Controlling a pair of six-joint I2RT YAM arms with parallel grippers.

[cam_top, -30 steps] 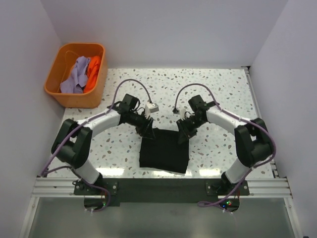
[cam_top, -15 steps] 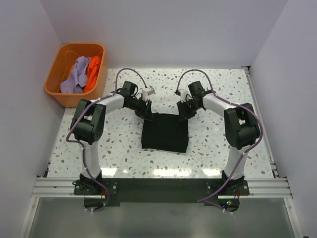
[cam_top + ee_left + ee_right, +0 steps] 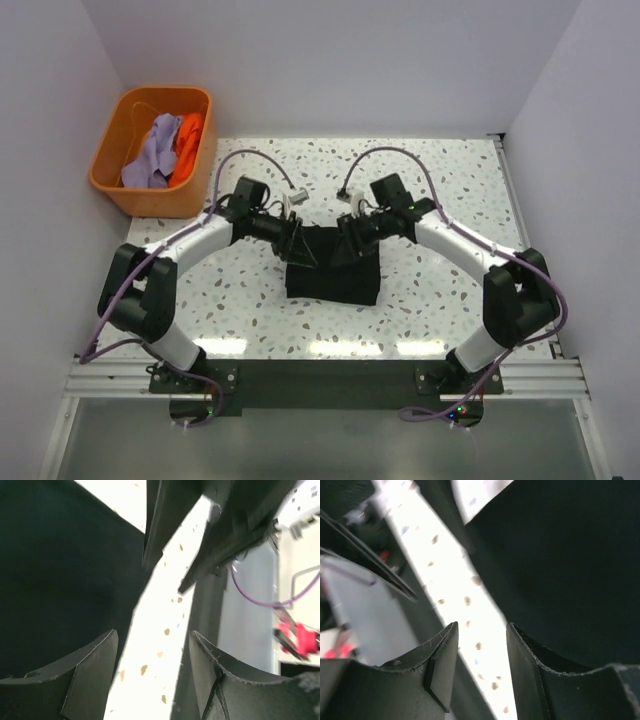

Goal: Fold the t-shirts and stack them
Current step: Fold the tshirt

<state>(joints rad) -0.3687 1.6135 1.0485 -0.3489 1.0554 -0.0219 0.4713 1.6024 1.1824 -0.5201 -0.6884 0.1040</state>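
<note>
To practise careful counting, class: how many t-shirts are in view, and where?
3. A black t-shirt lies folded on the table; a lavender t-shirt and an orange t-shirt sit in the orange tub at far left. More may be hidden underneath.

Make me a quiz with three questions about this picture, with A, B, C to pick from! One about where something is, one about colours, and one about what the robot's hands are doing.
1. Where is the black shirt?
A. In the tub.
B. Folded on the table, between the two arms.
C. Hanging on the wall.

2. What colours are the shirts in the orange tub?
A. Green and white.
B. Red and blue.
C. Purple and orange.

3. How are the left hand and the right hand?
A. Both open, holding nothing.
B. Both shut on the black shirt.
C. One holds the tub.

Answers:
1. B, the black shirt lies flat on the speckled table.
2. C, a purple shirt and an orange shirt sit inside.
3. A, each wrist view shows bare table between the fingers.
</note>
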